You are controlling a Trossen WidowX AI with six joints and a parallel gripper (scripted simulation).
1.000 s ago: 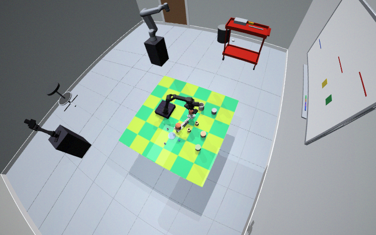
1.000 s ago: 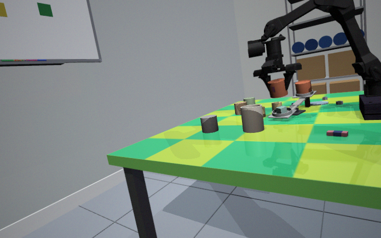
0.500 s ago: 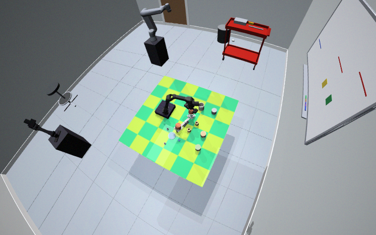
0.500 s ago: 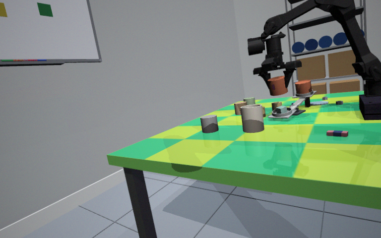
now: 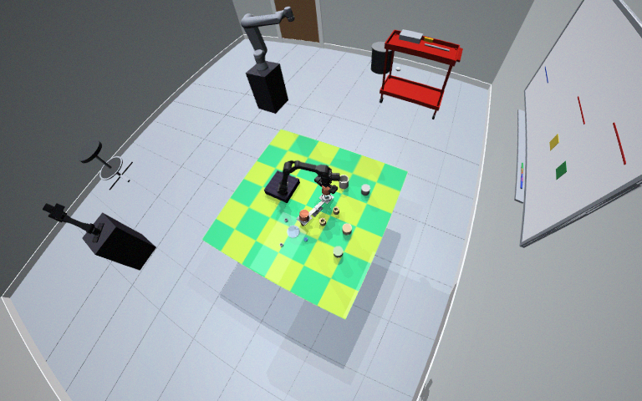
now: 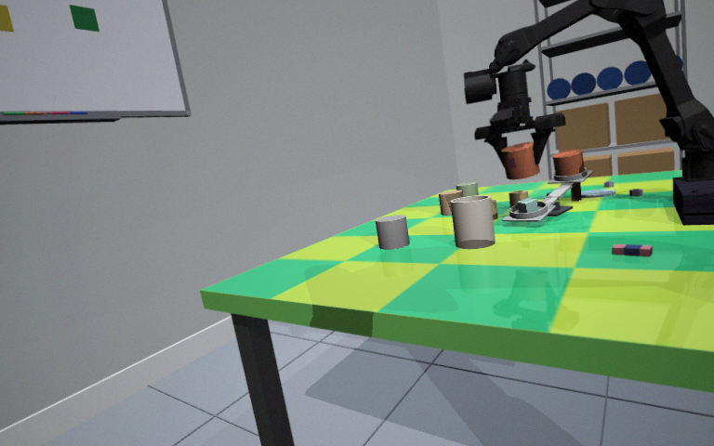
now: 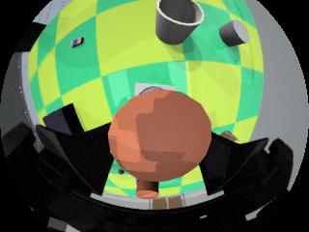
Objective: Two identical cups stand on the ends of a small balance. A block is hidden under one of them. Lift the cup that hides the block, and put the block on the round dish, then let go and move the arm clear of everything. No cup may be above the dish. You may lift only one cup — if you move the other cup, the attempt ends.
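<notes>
My gripper [image 6: 519, 152] [image 5: 325, 188] [image 7: 157, 124] is shut on an orange cup [image 6: 521, 162] [image 7: 160, 131] and holds it, slightly tilted, in the air above the low end of the small grey balance [image 6: 552, 198] [image 5: 318, 206]. A pale teal block [image 6: 526, 204] lies uncovered on that low pan, right below the held cup. The second orange cup [image 6: 568, 162] [image 5: 303, 215] [image 7: 149, 192] stands on the raised far end. The round pale dish [image 6: 597, 192] [image 5: 293, 231] lies on the table beyond the balance, apart from both cups.
An open beige cup [image 6: 472, 220] [image 7: 177, 18] and a grey cylinder [image 6: 391, 231] [image 7: 235, 33] stand near the table's corner. Tan cylinders [image 6: 450, 201] stand behind them. A red and blue bar [image 6: 631, 249] lies to the right. The arm's base [image 6: 694, 200] stands at the far right.
</notes>
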